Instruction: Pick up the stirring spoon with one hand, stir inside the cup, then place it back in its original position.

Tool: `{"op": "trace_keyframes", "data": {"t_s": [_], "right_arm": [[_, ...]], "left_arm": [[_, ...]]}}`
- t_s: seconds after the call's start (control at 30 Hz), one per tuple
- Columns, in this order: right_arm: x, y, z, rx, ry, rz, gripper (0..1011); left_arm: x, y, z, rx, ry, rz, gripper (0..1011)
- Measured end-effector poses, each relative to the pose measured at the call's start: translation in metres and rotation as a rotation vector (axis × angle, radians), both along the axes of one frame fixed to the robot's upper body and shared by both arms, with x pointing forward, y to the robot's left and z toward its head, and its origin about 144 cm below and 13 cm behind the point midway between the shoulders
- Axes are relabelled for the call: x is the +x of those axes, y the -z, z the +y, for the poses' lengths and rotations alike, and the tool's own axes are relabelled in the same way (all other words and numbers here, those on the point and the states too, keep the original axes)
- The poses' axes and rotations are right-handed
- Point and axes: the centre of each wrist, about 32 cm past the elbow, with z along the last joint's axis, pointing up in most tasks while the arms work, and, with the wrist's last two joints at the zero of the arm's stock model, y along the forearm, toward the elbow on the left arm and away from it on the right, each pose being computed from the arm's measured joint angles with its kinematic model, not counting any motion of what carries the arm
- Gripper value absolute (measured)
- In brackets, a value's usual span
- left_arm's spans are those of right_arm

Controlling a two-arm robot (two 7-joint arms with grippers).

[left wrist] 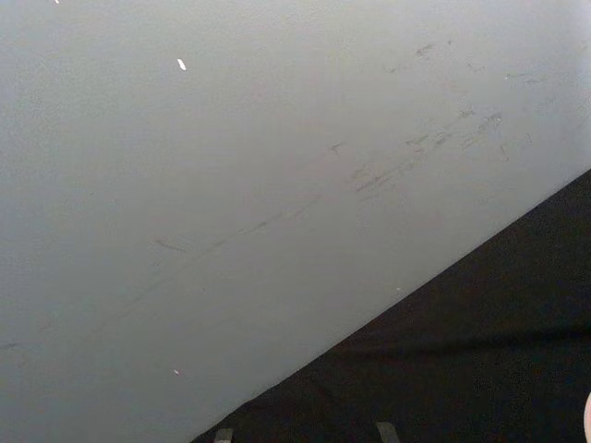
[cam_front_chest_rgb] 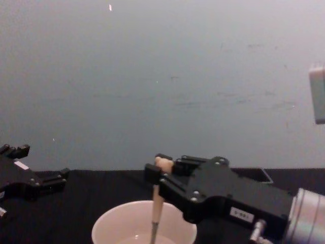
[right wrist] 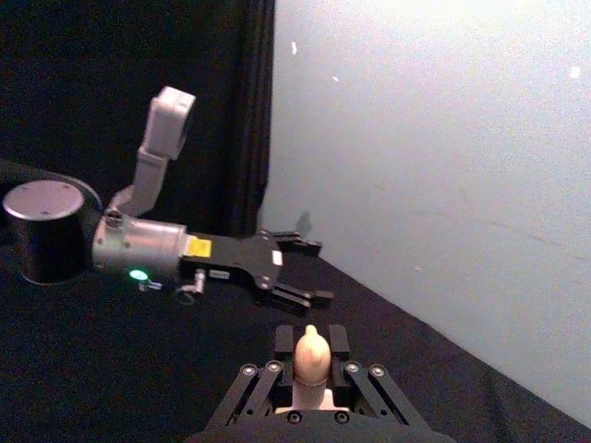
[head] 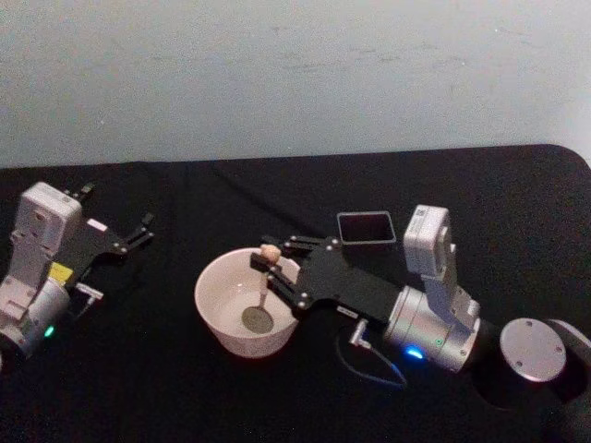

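Our right tool (head: 273, 270) is clamped on the spoon (head: 264, 288) high on its beige handle. It holds the spoon upright with the metal bowl down inside the cup (head: 205, 286). The holder (head: 367, 243) stands at 2 o'clock from the cup. We judge the spoon light, stiff and slippery at the neck, so the handle is the best grip. Our left tool (head: 138, 231) rests spread open at 10 o'clock.

The right gripper (head: 270, 266) hangs over the cup (head: 217, 318), jaws clamped on the stirring spoon (head: 264, 297) standing inside, blocking its right side. The holder (head: 367, 227) just behind stands open from above. Bare table (head: 166, 388) separates the cup from the left gripper (head: 115, 210), jaws apart.
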Motion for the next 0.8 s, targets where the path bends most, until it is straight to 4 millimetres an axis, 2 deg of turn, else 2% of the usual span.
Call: {"op": "trace_keyframes", "data": {"t_s": [0.23, 0.43, 0.8], "right_arm": [[0.003, -0.001, 0.016, 0.012, -0.029, -0.003, 214], [0.016, -0.002, 0.026, 0.014, -0.002, -0.018, 214], [0.03, -0.002, 0.023, 0.007, 0.057, -0.028, 214]], "left_arm": [[0.0, 0.0, 0.0, 0.0, 0.0, 0.0, 1001], [0.0, 0.0, 0.0, 0.0, 0.0, 0.0, 1001], [0.0, 0.0, 0.0, 0.0, 0.0, 0.0, 1001]]}}
